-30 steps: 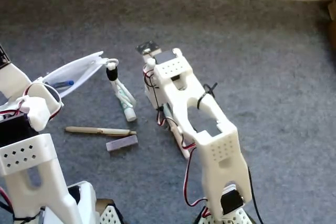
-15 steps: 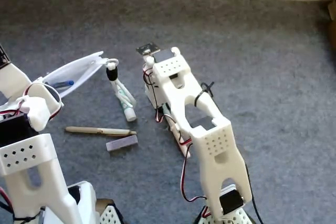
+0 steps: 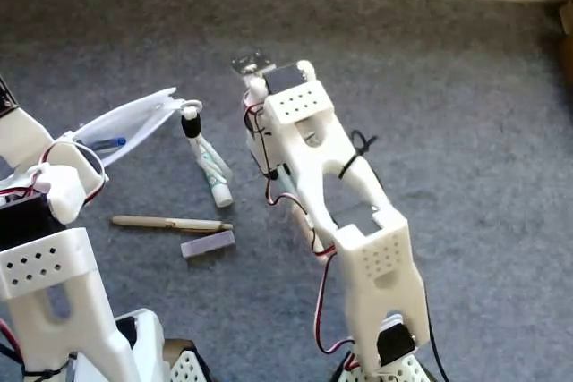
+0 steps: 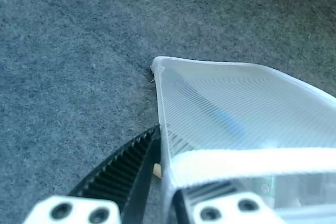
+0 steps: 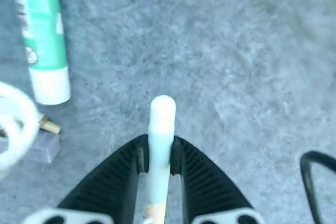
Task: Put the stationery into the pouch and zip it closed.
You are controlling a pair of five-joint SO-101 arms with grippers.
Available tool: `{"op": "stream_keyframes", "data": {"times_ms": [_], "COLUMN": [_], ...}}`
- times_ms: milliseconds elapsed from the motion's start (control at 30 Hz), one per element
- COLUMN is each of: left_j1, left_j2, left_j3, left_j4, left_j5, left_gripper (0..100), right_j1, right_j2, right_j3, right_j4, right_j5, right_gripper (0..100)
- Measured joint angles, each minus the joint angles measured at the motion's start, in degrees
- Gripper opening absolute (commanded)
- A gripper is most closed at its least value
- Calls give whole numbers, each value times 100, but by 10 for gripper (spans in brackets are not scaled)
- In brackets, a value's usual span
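My left pincer (image 4: 164,148) is pinched on the edge of the pouch (image 4: 236,103). Through the pouch's ribbed wall I make out a blue thing (image 4: 223,120), too blurred to name. My right pincer (image 5: 160,148) is pressed onto a white stick (image 5: 161,116). Its lower end is hidden between the jaws, and from above my own arm covers it. On the grey table (image 3: 466,131), the glue stick (image 3: 210,165) lies near one end of the pouch. Nearer my bases lie a tan pen (image 3: 170,223) and, just beside it, a pale eraser (image 3: 208,244), both apart from the pouch.
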Motion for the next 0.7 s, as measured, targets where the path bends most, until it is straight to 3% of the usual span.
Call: {"op": "stream_keyframes", "data": {"times_ms": [433, 700], "left_j1": [404, 492], "left_j2": [0, 0], "left_j3": [0, 0], "left_j4": [0, 0], "left_j5": [0, 0], "left_gripper": [6, 6], "right_j1": [0, 0], "right_j2": [-1125, -2725], "right_j3": [70, 1635], "right_j4": [264, -404], "right_j5": [-105, -123], "right_gripper": [5, 5]}}
